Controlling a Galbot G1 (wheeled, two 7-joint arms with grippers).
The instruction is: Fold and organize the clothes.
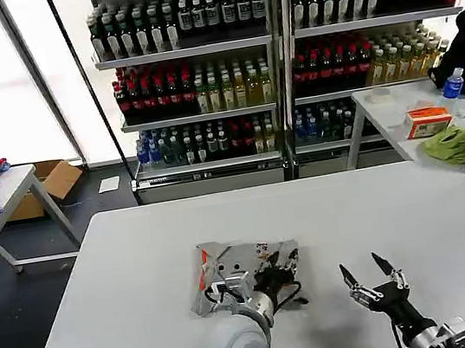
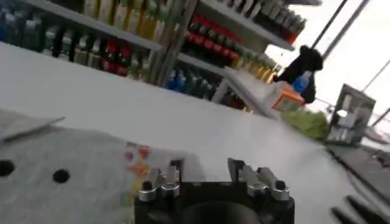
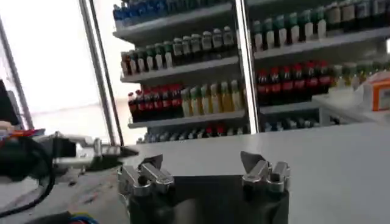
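Grippers first, nearest the robot's body. Left gripper [image 1: 274, 274] sits low over the near right part of the T-shirt [image 1: 229, 266], its fingers wide open with grey cloth under them; no fabric is pinched between them. In the left wrist view the left gripper [image 2: 207, 173] shows the same cloth right below it, the coloured chest print [image 2: 139, 161] just beside one finger. Right gripper [image 1: 374, 280] hovers over bare table [image 1: 124, 269], well clear of the garment, fingers spread wide and holding nothing; the right wrist view confirms the open right gripper [image 3: 201, 163].

T-shirt lies already folded to a compact packet near the table's front centre, long axis running left to right, orange-red label [image 1: 202, 275] at its left end. It lies to the left of the right gripper and directly beneath the left one.

Judgement: the left arm is the nearer; any final fold or shift falls to it.

Beyond stand drink shelves [image 1: 191, 75].
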